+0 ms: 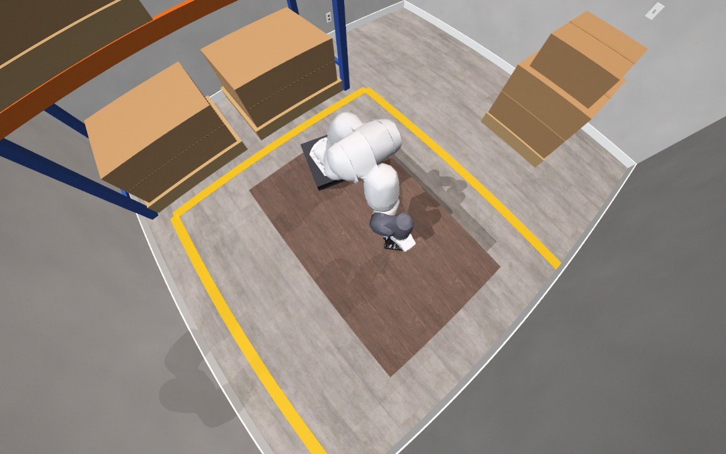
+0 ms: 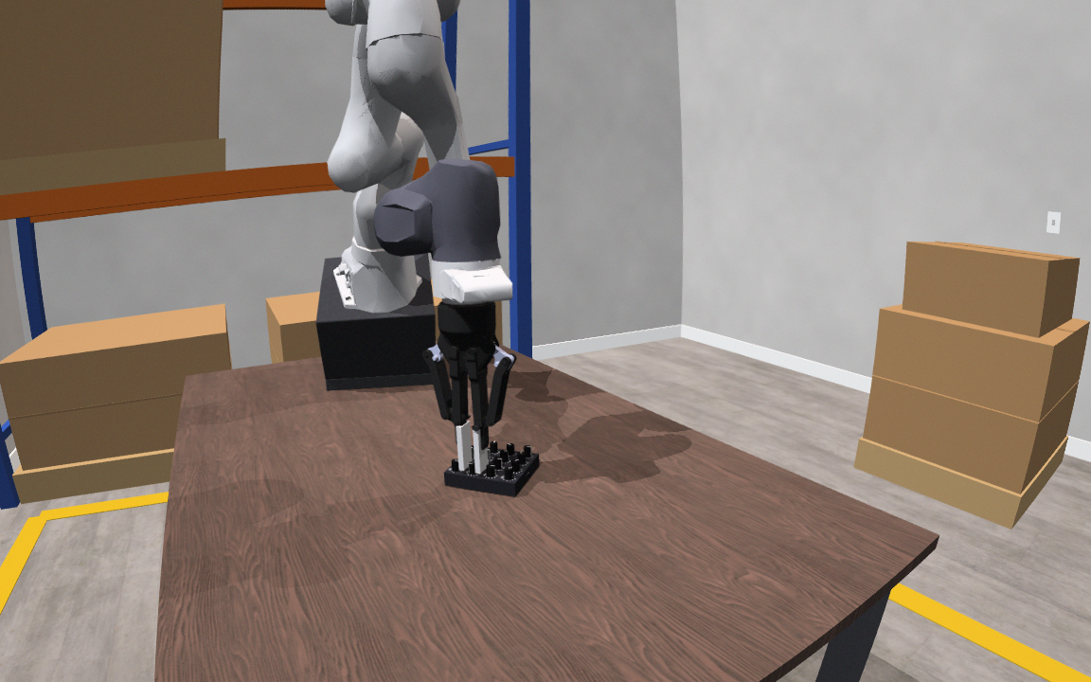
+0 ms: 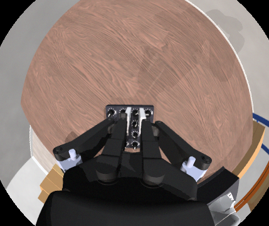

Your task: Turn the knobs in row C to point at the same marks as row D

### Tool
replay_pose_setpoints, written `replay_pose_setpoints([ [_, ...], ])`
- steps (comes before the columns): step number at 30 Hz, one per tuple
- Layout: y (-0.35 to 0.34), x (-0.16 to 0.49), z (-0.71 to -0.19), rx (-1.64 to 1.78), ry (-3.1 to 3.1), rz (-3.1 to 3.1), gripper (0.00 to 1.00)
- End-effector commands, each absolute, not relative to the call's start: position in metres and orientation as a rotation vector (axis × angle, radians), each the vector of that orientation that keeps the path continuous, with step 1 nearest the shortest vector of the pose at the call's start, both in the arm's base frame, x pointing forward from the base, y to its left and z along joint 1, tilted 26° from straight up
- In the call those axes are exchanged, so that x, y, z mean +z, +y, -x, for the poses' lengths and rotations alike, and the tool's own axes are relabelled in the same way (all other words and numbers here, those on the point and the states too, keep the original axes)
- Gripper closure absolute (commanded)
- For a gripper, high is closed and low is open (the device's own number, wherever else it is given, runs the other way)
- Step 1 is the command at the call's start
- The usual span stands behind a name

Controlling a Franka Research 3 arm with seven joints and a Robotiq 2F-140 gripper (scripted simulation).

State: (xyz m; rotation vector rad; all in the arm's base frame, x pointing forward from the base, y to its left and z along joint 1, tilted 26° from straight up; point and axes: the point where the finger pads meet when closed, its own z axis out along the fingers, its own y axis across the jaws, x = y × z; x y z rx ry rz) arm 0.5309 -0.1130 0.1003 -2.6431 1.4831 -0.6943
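The black knob box (image 1: 387, 247) (image 2: 480, 483) (image 3: 116, 107) stands on the table under my gripper (image 2: 471, 468) (image 3: 135, 113). The gripper points down with its two white fingertips a narrow gap apart, low over the box. In the wrist view, a black knob (image 3: 135, 112) in the far line of knobs shows between the tips; I see no clear contact. More knobs of one line show between the fingers, including one knob (image 3: 135, 124) and another (image 3: 135, 134). The fingers and linkages hide many other knobs. Printed names are too small to read. In the top view the arm hides the fingertips.
The brown wooden table (image 1: 411, 304) (image 2: 532, 584) (image 3: 93, 63) extends around the box. The arm's black base block (image 2: 375, 348) stands at the table's back edge. Cardboard boxes and blue-orange racking stand beyond the table.
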Motion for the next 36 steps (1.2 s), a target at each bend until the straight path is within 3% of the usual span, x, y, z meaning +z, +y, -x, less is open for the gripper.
replay_pose_setpoints([
  [1,-0.1127,0.1009,-0.5322,-0.697,1.477,2.645,0.88],
  [11,-0.1127,0.1009,-0.5322,-0.697,1.477,2.645,0.88],
  [12,-0.1127,0.1009,-0.5322,-0.697,1.477,2.645,0.95],
  [36,-0.1127,0.1009,-0.5322,-0.697,1.477,2.645,0.95],
])
